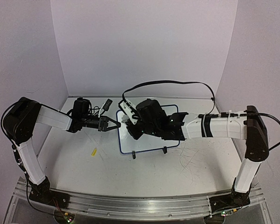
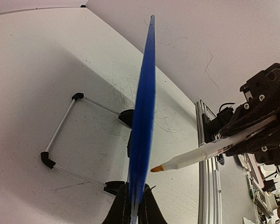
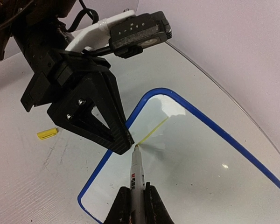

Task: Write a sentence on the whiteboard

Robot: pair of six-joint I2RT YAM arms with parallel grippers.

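On the scuffed white tabletop (image 1: 84,172) stands the small blue-rimmed whiteboard (image 1: 130,140), its 9 o'clock edge pinched by the left gripper (image 2: 133,211). The right gripper (image 3: 135,205) clamps a white felt marker (image 3: 136,170), tip at the board face. Of the sentence (image 3: 154,129), only one short yellow stroke shows; nearly everything remains to write.

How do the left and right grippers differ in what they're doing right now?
The left gripper is shut on the blue rim of the whiteboard; the right gripper is shut on a marker. The left gripper grips the board edge-on from its side; the right gripper points the marker's tip at the board's face, at one end of a yellow stroke. Both are black and closed on something.
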